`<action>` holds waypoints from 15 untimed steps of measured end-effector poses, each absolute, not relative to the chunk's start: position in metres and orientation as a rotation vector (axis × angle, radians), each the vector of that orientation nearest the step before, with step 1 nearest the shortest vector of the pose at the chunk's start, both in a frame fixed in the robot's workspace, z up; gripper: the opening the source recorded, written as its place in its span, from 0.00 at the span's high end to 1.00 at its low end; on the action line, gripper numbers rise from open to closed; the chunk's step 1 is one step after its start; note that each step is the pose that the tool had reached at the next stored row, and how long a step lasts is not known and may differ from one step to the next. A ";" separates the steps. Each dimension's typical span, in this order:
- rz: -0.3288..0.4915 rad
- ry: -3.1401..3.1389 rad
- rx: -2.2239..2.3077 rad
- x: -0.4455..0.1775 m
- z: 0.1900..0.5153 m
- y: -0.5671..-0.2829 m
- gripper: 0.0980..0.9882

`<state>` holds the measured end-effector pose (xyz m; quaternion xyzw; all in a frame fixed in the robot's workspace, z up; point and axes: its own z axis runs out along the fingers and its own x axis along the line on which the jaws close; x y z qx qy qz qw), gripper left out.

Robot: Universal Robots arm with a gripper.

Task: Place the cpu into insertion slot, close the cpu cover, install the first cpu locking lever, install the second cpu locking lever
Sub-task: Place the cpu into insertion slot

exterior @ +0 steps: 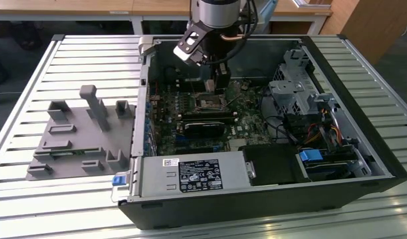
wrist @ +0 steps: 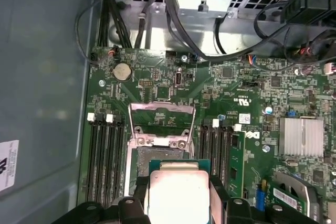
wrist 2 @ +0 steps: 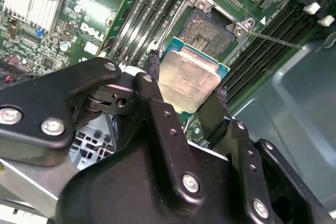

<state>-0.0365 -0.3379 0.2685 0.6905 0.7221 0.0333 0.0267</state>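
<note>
Black fingers (wrist 2: 157, 103) are right up against the lens in the second wrist view. The gripper (wrist 2: 186, 77) is pinched in on two opposite edges of the cpu (wrist 2: 189, 90), open no wider than the chip itself. Gripping by the edges makes sense to me, since it leaves the underside clear and keeps the chip level, silvery face up.

Just past that is the insertion slot (wrist 2: 210, 30). Its dark centre is bare, so the cpu isn't seated yet. It looks like it's hanging a bit above the slot and overlapping the near edge, not lined up square as far as I can tell.

Beyond the slot, the cpu cover (wrist: 161, 107) is flipped up on its hinge, which is why the slot is exposed at all. Long black memory slots (wrist: 105, 156) run along both sides.

Zoomed out in the exterior view, the arm reaches down into the open computer case (exterior: 256, 209), which lies on a slatted table (exterior: 90, 55) beside a grey fixture (exterior: 77, 134).
</note>
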 end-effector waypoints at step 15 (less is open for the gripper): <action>0.094 2.225 2.132 -0.040 0.247 -0.333 0.50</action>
